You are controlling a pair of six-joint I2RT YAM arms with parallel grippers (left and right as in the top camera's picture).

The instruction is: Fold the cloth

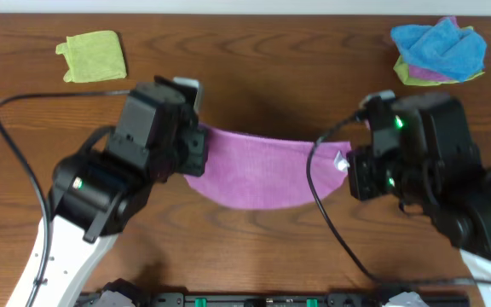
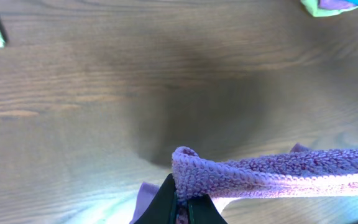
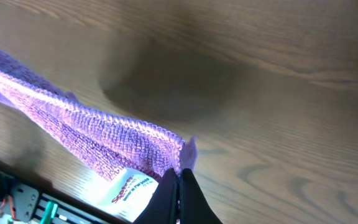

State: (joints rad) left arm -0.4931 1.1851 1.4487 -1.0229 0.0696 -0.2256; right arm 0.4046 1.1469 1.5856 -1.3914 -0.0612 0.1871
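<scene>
Now, overhead: the cloth (image 1: 258,175) spans mid-table, one corner taken at each end, sagging in a curve between; table (image 1: 254,72) bare wood around it; lime-green cloth (image 1: 92,56) far left and blue-topped pile (image 1: 440,47) far right, both well apart from it.
Left wrist: left pincer (image 2: 180,204) closed tight on a rolled corner, fingers almost meeting; cloth raised, shadow on the wood below.
Right wrist: right pincer (image 3: 179,194) pinched narrow on the opposite corner; white tag (image 3: 126,190) just beside the fingers.

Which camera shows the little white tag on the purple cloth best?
The right wrist camera. There the tag hangs close under the cloth, beside the right gripper, with red print. The overhead camera shows only a tiny white speck at the cloth's right corner. The left wrist camera shows none of it.
</scene>
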